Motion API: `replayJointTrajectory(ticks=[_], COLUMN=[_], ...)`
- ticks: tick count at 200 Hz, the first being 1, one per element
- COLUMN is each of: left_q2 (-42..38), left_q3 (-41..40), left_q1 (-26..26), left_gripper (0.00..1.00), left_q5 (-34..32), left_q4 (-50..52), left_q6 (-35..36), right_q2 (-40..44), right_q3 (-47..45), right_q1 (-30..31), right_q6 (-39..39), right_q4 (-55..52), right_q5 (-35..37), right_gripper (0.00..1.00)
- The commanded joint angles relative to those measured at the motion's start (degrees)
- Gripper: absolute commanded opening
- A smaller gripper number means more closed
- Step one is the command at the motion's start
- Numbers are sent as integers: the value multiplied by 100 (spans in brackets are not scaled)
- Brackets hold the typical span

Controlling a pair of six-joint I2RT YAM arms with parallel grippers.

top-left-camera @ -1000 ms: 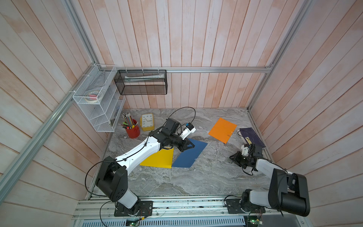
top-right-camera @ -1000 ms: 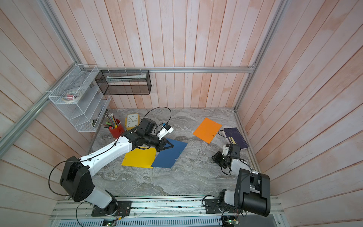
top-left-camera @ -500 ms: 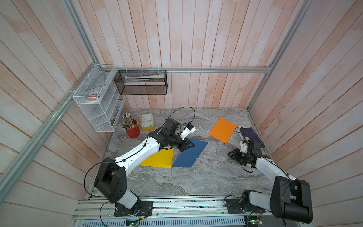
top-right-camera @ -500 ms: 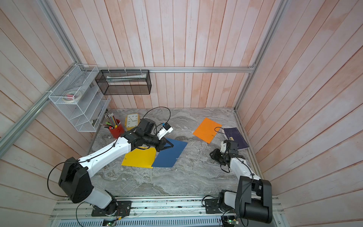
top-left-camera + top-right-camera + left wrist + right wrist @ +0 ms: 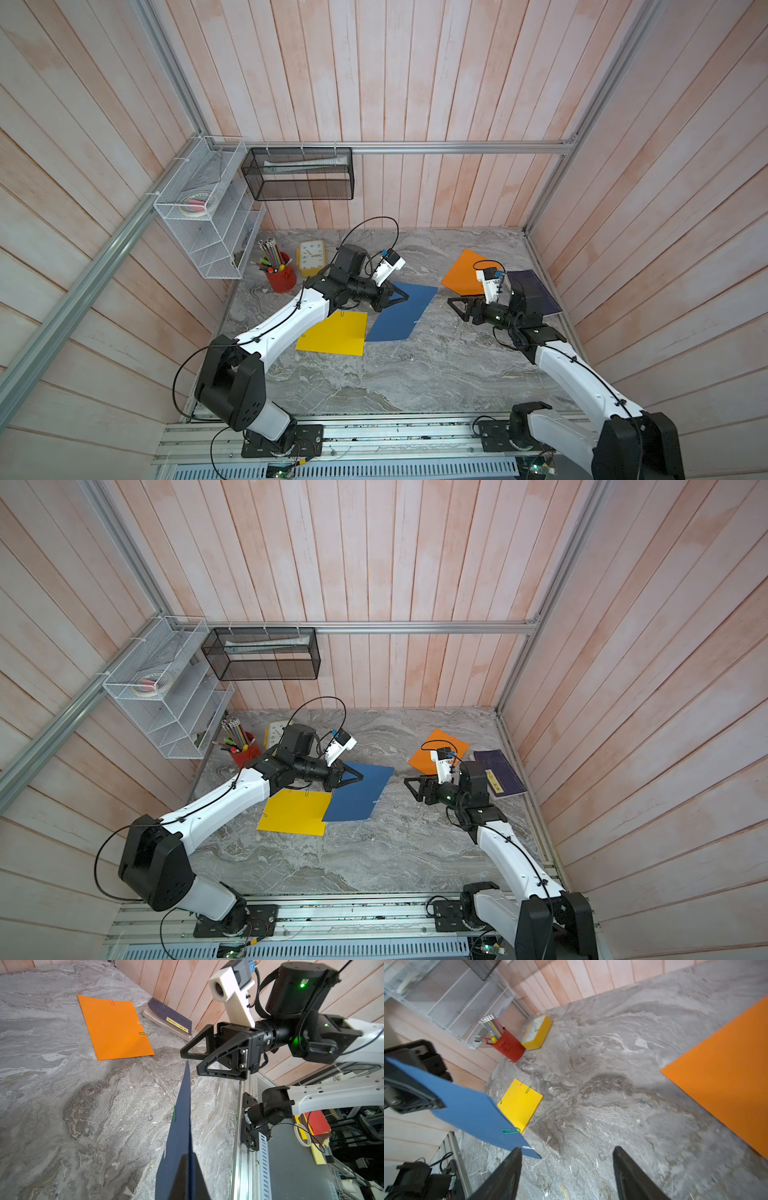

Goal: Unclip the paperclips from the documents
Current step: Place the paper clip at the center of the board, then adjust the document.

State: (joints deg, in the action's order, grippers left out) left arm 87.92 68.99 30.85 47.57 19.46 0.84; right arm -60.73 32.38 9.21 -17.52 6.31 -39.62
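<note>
My left pincer [image 5: 400, 296] clamps the blue document [image 5: 467, 1109] aloft, right pincer [image 5: 566, 1150] gapes empty (green paperclip [image 5: 510, 1131] next, careful aim).

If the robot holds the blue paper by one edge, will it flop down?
Probably not much. Pinched in the left pincer, the blue sheet juts out nearly flat, so it seems stiff like card. It is likely light, since one pinch at its edge holds it.

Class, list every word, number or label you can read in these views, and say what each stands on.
Yellow clock: dial numerals, "7", "6", "5" legible; others too small.
Purple book, yellow label: print too blurred to read.
Nothing else readable.
</note>
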Motion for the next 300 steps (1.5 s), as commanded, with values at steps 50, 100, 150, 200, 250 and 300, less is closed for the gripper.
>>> replayJointTrajectory(ticks=[50, 100, 150, 200, 250, 300], left_q2=[-199, -181, -105, -31, 7, -24], left_q3=[-207, -196, -159, -93, -25, -8], left_q1=[-18, -22, -24, -18, -21, -18], left_gripper=[0, 0, 0, 0, 0, 24], left_q5=[800, 991, 1061, 1039, 1022, 681], left_q4=[-530, -563, -580, -511, -382, -67], left_q6=[30, 30, 38, 87, 157, 363], right_q2=[-257, -675, -966, -1081, -1100, -978], right_q3=[-127, -105, -62, 40, 232, 483], right_q1=[459, 504, 573, 595, 608, 575], right_q6=[603, 429, 146, 65, 208, 558], right_q4=[1482, 2372, 2953, 2974, 2608, 1752], right_q5=[-1291, -1962, -2413, -2613, -2788, -2762], right_gripper=[76, 71, 59, 35, 9, 0])
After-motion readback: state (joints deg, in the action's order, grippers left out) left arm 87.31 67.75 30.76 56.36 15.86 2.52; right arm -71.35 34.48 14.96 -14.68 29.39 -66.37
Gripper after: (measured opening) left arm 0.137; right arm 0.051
